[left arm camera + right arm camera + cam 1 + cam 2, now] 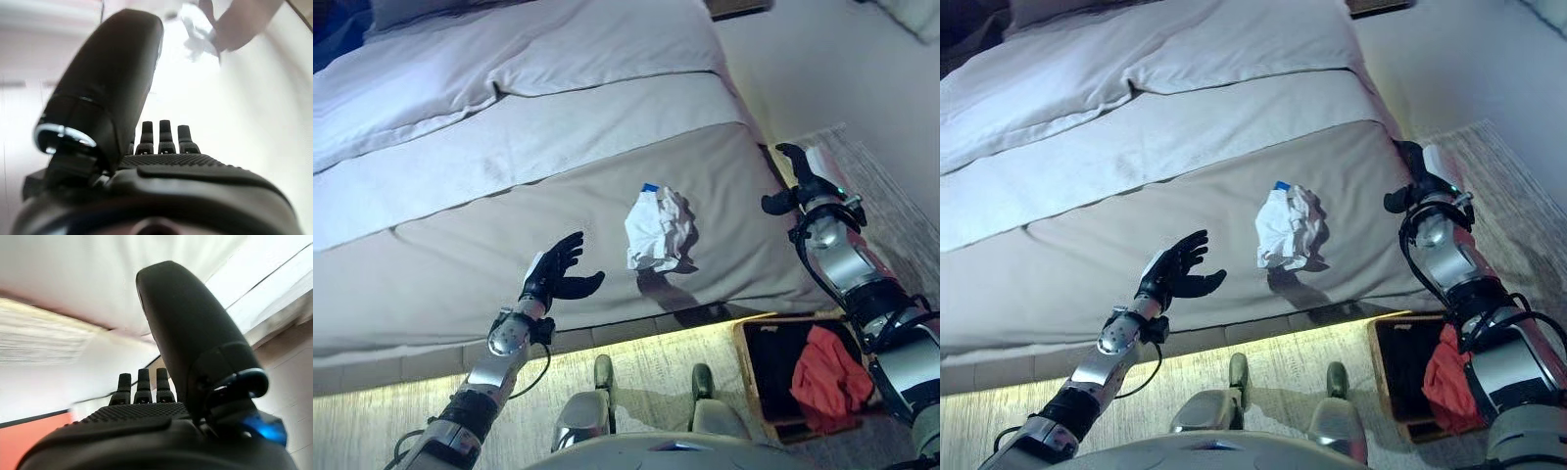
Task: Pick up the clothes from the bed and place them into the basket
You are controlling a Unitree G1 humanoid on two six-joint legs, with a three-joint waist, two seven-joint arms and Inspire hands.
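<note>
A crumpled white garment [659,228] with a blue tag lies on the beige bed [509,196], near its front edge; it also shows in the left wrist view [198,34]. My left hand [555,273] is open and empty, held over the bed's front edge, left of the garment and apart from it. My right hand [800,183] is open and empty at the bed's right corner, right of the garment. A dark basket [773,387] stands on the floor at the lower right with a red garment [827,377] in it.
A white duvet [460,78] covers the far part of the bed. Pale floor [391,411] runs along the bed's front. A light rug [891,186] lies on the floor right of the bed.
</note>
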